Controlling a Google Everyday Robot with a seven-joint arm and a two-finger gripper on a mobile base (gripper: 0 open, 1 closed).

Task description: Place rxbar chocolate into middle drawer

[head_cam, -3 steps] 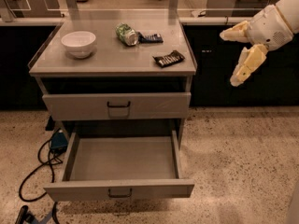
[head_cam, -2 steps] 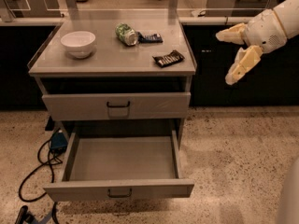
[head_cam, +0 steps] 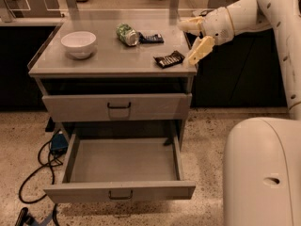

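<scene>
The rxbar chocolate (head_cam: 169,59), a dark wrapped bar with pale lettering, lies on the cabinet top (head_cam: 113,55) near its right front corner. My gripper (head_cam: 190,40) hovers just right of the bar, above the top's right edge. It is open and empty: one pale finger (head_cam: 187,25) reaches left, the other (head_cam: 199,51) hangs down beside the bar. The middle drawer (head_cam: 122,166), grey with a dark handle, is pulled open and holds nothing. The like drawer (head_cam: 117,107) above it is shut.
A white bowl (head_cam: 78,44) sits at the top's left. A green can (head_cam: 126,34) lies on its side at the back, with a dark bluish bar (head_cam: 151,38) beside it. Cables and a blue object (head_cam: 51,147) lie on the floor at left. The robot's white arm (head_cam: 261,173) fills the lower right.
My arm has swung left from out beyond the cabinet's right side, bringing the gripper close to the rxbar. The view has not shifted.
</scene>
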